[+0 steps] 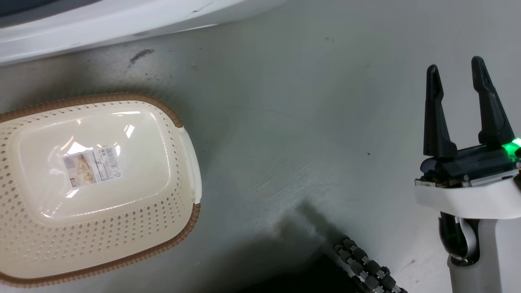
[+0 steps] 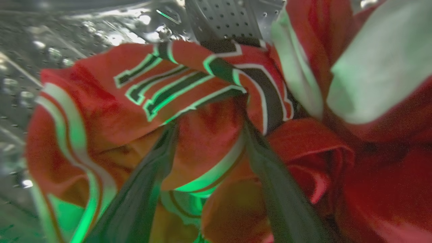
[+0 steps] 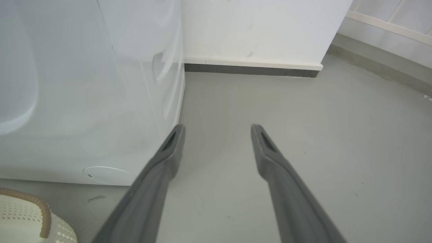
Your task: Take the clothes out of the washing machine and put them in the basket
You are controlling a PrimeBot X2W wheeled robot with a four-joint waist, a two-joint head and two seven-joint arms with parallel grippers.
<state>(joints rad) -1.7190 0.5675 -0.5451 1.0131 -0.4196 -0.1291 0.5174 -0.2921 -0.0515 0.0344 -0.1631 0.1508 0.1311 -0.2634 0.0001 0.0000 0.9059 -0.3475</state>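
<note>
Two-fingered left hand [image 2: 210,121] spread (amid clothes [image 2: 101,111]).

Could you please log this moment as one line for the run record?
left pincer: open, inside drum among clothes | right pincer: open, above floor | basket: empty, on floor | stage: nothing grasped yet

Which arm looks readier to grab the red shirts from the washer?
Left. The left gripper sits inside the drum, open fingers astride the red clothes. The right gripper hangs open over the floor, outside the washing machine.
</note>
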